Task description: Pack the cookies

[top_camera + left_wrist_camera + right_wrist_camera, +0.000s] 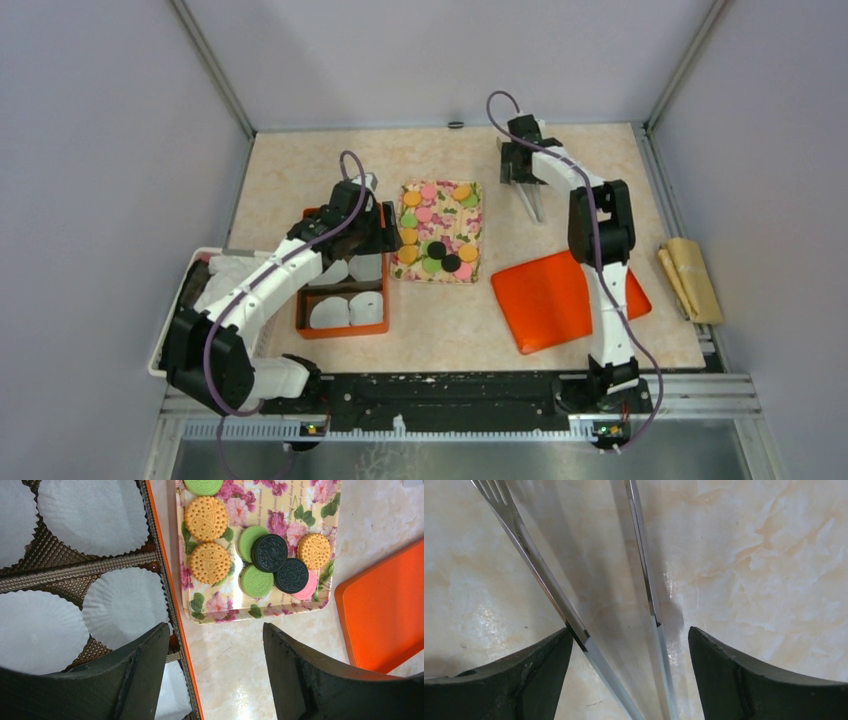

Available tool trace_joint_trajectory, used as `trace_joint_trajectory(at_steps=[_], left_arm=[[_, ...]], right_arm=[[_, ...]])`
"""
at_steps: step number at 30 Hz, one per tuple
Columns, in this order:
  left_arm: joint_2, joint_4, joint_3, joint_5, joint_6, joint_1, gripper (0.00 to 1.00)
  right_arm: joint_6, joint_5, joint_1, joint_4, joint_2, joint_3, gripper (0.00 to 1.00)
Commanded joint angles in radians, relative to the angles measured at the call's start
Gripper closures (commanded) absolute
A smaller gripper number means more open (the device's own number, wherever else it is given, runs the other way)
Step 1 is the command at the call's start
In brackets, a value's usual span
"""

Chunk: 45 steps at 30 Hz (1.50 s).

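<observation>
The cookies (437, 232), in orange, green, pink and black, lie on a floral tray (441, 279) at the table's middle. In the left wrist view the cookies (270, 553) fill the near end of the floral tray (235, 614). My left gripper (372, 222) (216, 630) is open and holds nothing. It hovers over the gap between that tray and an orange box (343, 330) (161, 555) with white paper liners (95, 515). My right gripper (527, 172) (630, 632) is open at the back right. It straddles metal tongs (536, 203) (644, 570) that lie on the table.
An orange lid (550, 300) (385, 625) lies flat right of the floral tray, under the right arm. A white bin (170, 330) stands at the left edge behind the left arm. Tan folded packets (690, 275) rest at the table's right edge.
</observation>
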Motion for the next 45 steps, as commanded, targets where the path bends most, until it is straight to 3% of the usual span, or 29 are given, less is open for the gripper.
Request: trace_joint_trajectory(at_steps=[1, 8, 18, 33, 40, 45], left_arm=[[-0.025, 0.008, 0.001, -0.007, -0.006, -0.001, 0.25], [-0.01, 0.018, -0.004, 0.021, -0.019, 0.0, 0.26], [-0.014, 0.02, -0.001, 0.017, -0.023, 0.001, 0.26], [-0.015, 0.026, 0.015, 0.035, -0.019, 0.001, 0.26], [-0.041, 0.016, 0.002, 0.023, -0.017, 0.001, 0.26], [-0.053, 0.014, -0.004, 0.009, -0.019, 0.0, 0.26]], right_arm=[[0.001, -0.054, -0.004, -0.008, -0.025, -0.07, 0.21], [-0.001, -0.105, -0.005, 0.014, -0.064, -0.115, 0.49], [-0.019, -0.124, -0.004, 0.092, -0.236, -0.221, 0.61], [-0.033, -0.163, -0.004, -0.012, -0.413, -0.211, 0.5], [-0.03, -0.193, 0.001, 0.014, -0.472, -0.276, 0.59], [-0.05, -0.174, 0.069, 0.062, -0.606, -0.38, 0.62]])
